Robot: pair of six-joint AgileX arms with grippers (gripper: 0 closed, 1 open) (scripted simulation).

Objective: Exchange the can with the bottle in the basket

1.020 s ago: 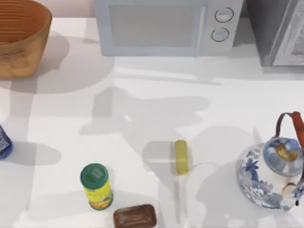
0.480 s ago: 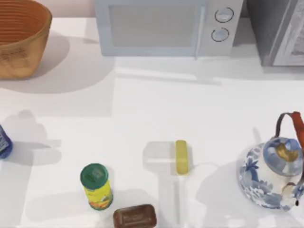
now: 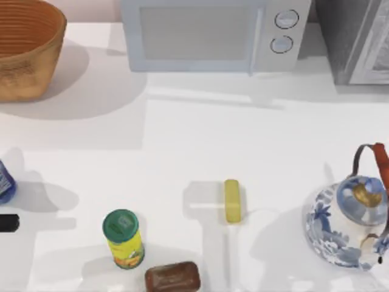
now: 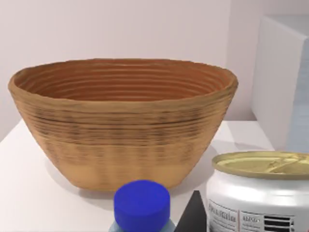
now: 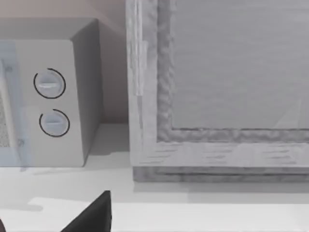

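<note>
Finding: the can (image 3: 5,181) stands upright at the desk's left edge, well apart from the basket (image 3: 27,48) in the far left corner. In the left wrist view the bottle (image 4: 260,193), with a blue cap, stands on the desk near the can, in front of the basket and not in it.

The left gripper (image 3: 7,222) sits at the left edge, near the can. You cannot tell whether it is apart or together. The same holds for the right gripper (image 5: 91,215), which faces the grey box right of the microwave (image 5: 48,96).

Handling, as a judgement: expect the can to be light, rigid and smooth-walled (so liable to slip). Take it from the side, across mid-body, squarely.
</note>
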